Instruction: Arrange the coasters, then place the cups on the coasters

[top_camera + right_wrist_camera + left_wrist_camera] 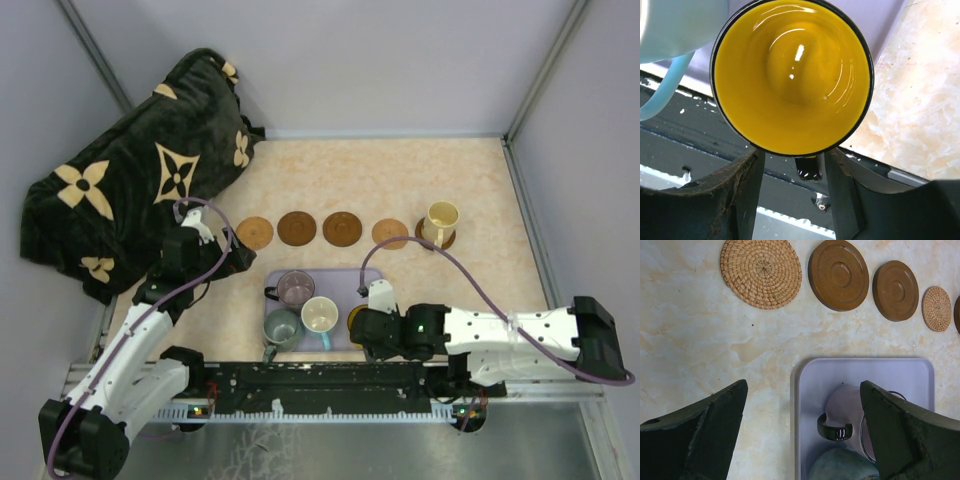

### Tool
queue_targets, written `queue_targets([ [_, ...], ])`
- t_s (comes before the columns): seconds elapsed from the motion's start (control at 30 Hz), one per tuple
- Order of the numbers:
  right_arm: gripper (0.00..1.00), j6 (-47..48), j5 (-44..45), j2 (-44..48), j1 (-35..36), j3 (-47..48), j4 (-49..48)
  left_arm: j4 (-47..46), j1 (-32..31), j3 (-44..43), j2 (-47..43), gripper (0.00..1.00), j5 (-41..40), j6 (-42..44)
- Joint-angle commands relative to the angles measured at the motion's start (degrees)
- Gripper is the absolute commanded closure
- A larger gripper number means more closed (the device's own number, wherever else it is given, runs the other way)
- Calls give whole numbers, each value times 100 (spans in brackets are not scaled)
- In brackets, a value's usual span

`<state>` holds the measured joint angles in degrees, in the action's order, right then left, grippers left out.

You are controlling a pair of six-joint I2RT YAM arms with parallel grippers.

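Five coasters lie in a row: woven (761, 271), brown (838, 274), brown (895, 290), woven (936, 308), and one (448, 241) under the cream cup (441, 220). The lavender tray (372, 278) holds the purple-grey cup (296, 288), grey-green cup (283, 328), white cup with a blue handle (320, 315) and yellow cup (792, 75). My right gripper (795, 152) is open, its fingers either side of the yellow cup's black handle (807, 167), a gap on the left. My left gripper (804, 387) is open above the tray's left edge.
A dark blanket with tan flower shapes (130, 190) is heaped at the back left, close behind the left arm. Grey walls enclose the table on three sides. A black rail (320, 385) runs along the near edge, just below the tray.
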<state>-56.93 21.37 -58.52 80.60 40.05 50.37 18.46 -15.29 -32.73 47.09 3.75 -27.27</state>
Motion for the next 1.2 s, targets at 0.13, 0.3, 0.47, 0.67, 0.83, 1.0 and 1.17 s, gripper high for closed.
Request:
queue_targets([
  [0.13, 50, -349, 441, -279, 61, -33, -58, -25, -23, 99, -75, 0, 100, -45],
  [0.3, 53, -444, 509, -283, 61, -118, -115, -44, -22, 119, -77, 0, 109, -64],
  [0.47, 61, -526, 596, -291, 61, -159, -114, -53, -16, 131, -76, 0, 111, -76],
  [0.67, 85, -532, 672, -359, 64, -158, -208, -62, -25, 136, -60, 0, 117, -82],
  [0.83, 98, -541, 685, -541, 58, -94, -214, -62, -24, 144, -70, 0, 115, -82],
  [1.0, 100, -537, 822, -746, 77, 108, -128, -77, -21, 153, -75, 0, 122, -77],
  [1.17, 100, -540, 1332, -912, 178, 582, 129, -97, -21, 162, -76, 0, 127, -90],
])
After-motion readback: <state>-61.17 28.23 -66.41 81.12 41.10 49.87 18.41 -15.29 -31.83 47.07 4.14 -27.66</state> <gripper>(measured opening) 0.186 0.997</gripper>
